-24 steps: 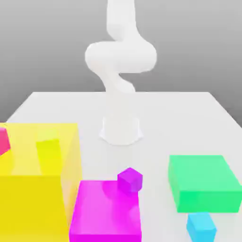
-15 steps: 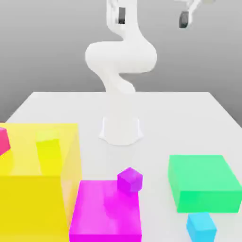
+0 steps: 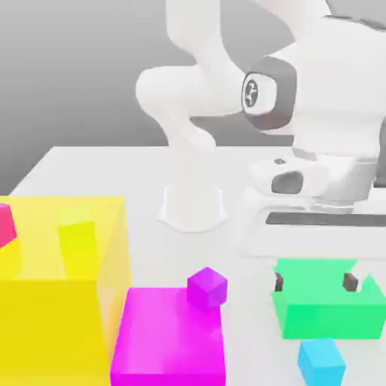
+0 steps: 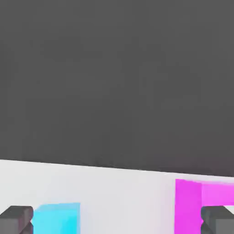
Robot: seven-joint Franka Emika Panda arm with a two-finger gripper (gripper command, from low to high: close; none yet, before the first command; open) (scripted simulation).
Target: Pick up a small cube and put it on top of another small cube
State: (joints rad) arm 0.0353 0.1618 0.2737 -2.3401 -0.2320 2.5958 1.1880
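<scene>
A: Item one, step in hand. Entry?

B: Approach to pick. The small cube (image 3: 321,360), bright cyan, sits at the lower right of the exterior frame, just below the large green block (image 3: 326,301) and apart from it. The gripper (image 3: 314,282) hangs over the green block's top edge, short of the cube. In my judgement the good way is to carry the hand further toward the bottom of the frame until the cube lies centred between the fingers, clear the green block, then come straight down, so neither pad clips a cube edge or the block beside it.

A: Item two, the claw.

B: Spread wide, empty. Two dark fingertips (image 3: 350,281) stand well apart in front of the green block, nothing between them. In the hand view the pads (image 4: 16,218) sit at the two lower corners, with the cyan cube (image 4: 57,218) beside one of them, not centred, not touched.

A: Item three, destination?

B: Small purple cube (image 3: 207,287), lower centre of the exterior frame, at the corner of the large magenta block (image 3: 167,345). Likely the cube to stack on. Yellow block (image 3: 60,279) at lower left, not involved.
</scene>
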